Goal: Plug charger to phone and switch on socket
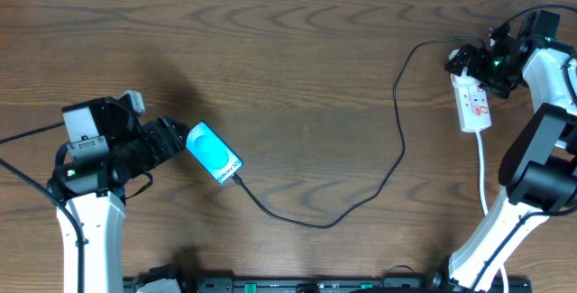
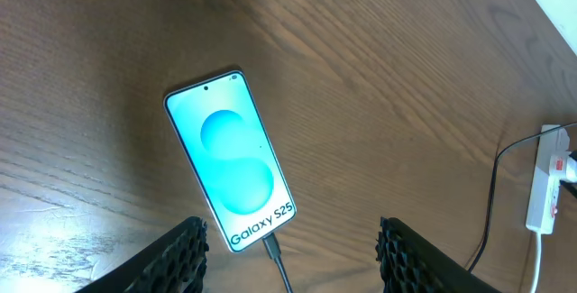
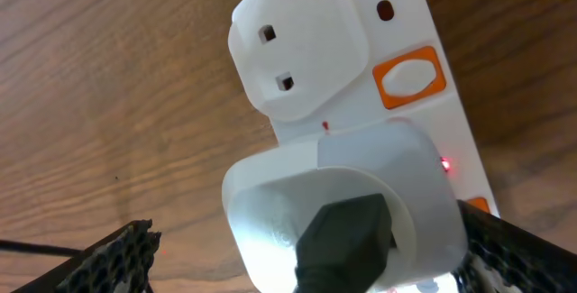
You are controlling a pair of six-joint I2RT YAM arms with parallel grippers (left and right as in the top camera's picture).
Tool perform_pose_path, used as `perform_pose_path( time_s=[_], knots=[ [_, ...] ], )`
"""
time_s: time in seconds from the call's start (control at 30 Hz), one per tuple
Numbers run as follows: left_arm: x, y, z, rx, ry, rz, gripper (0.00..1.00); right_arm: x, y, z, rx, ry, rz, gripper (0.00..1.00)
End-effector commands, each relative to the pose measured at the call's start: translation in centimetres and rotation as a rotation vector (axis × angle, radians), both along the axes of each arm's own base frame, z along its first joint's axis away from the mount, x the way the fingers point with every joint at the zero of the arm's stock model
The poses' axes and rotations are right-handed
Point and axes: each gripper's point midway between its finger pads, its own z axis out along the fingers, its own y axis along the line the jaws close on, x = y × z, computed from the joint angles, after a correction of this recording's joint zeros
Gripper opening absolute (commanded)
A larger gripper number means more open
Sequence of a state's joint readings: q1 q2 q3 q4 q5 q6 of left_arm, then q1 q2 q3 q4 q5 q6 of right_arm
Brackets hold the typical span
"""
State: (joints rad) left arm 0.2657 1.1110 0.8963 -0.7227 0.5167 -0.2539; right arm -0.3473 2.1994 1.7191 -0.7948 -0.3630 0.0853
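The phone [image 1: 214, 153] lies flat on the table with its blue screen up; it also shows in the left wrist view [image 2: 230, 162]. The black charger cable [image 1: 397, 149] is plugged into the phone's bottom end [image 2: 270, 246] and loops across the table to the white power strip [image 1: 474, 105]. My left gripper [image 1: 176, 140] is open and empty just left of the phone, with its fingers [image 2: 293, 266] raised above the table near the phone's top end. My right gripper [image 1: 485, 63] is open over the strip's far end. Its fingers [image 3: 306, 257] straddle a white adapter [image 3: 270, 212] that carries the black plug [image 3: 347, 239].
The strip has an empty socket [image 3: 297, 50], an orange switch [image 3: 410, 77] and a small red light [image 3: 444, 163]. Its thick white cord [image 1: 483, 171] runs toward the front edge beside the right arm. The strip also shows far off in the left wrist view [image 2: 545, 189].
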Motion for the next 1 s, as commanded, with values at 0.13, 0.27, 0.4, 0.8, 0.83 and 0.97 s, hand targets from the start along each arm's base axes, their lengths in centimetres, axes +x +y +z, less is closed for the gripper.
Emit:
perform_pose_path(
  time_s=[0.13,0.27,0.4,0.8,0.83,0.97],
  knots=[
    [0.1,0.3,-0.1,0.018,0.002,0.000,0.62,-1.1,6.0,-5.4,0.196,0.122,0.071,0.99],
    [0.1,0.3,-0.1,0.018,0.002,0.000,0.62,-1.0,5.9,-5.4,0.195,0.127,0.053,0.99],
    [0.1,0.3,-0.1,0.018,0.002,0.000,0.62,-1.1,4.5,-5.1,0.158,0.140,0.008,0.99],
    [0.1,0.3,-0.1,0.018,0.002,0.000,0.62,-5.1,-0.3,8.0,-0.112,0.075,-0.121,0.99],
    [0.1,0.3,-0.1,0.018,0.002,0.000,0.62,-6.1,-0.1,9.6,-0.121,0.075,-0.134,0.99],
    [0.1,0.3,-0.1,0.018,0.002,0.000,0.62,-10.2,1.3,14.7,-0.116,0.080,-0.180,0.99]
  ],
)
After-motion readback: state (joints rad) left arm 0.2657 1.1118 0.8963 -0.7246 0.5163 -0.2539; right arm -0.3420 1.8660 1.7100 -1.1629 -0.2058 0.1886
